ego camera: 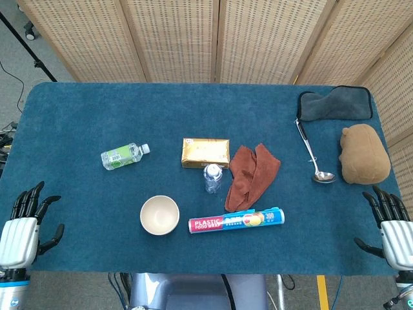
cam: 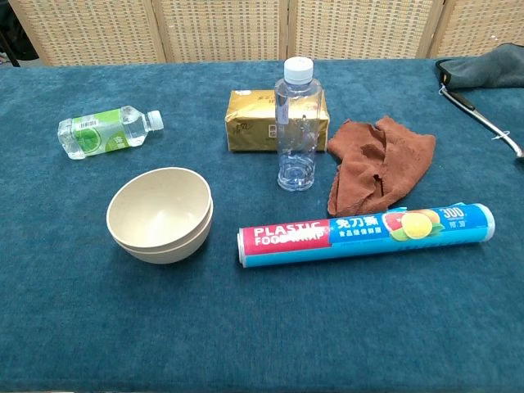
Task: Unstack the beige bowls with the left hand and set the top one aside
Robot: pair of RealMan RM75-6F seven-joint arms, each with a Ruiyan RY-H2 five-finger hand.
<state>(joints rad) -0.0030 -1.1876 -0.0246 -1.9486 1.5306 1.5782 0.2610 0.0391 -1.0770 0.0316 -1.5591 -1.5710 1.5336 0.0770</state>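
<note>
Two beige bowls (ego camera: 159,215) (cam: 160,214) sit nested, one inside the other, upright near the table's front edge, left of centre. My left hand (ego camera: 26,226) hovers at the front left corner of the table, fingers spread and empty, well to the left of the bowls. At the front right corner hovers my right hand (ego camera: 389,227), also spread and holding nothing. Neither hand shows in the chest view.
Blue cloth-covered table (ego camera: 77,116). Lying green-label bottle (ego camera: 124,155) (cam: 106,132), gold box (ego camera: 205,153) (cam: 262,120), upright clear bottle (ego camera: 213,178) (cam: 296,124), rust cloth (ego camera: 250,175) (cam: 377,162), plastic wrap roll (ego camera: 236,221) (cam: 365,234), ladle (ego camera: 312,152), grey cloth (ego camera: 332,104), brown plush toy (ego camera: 364,154).
</note>
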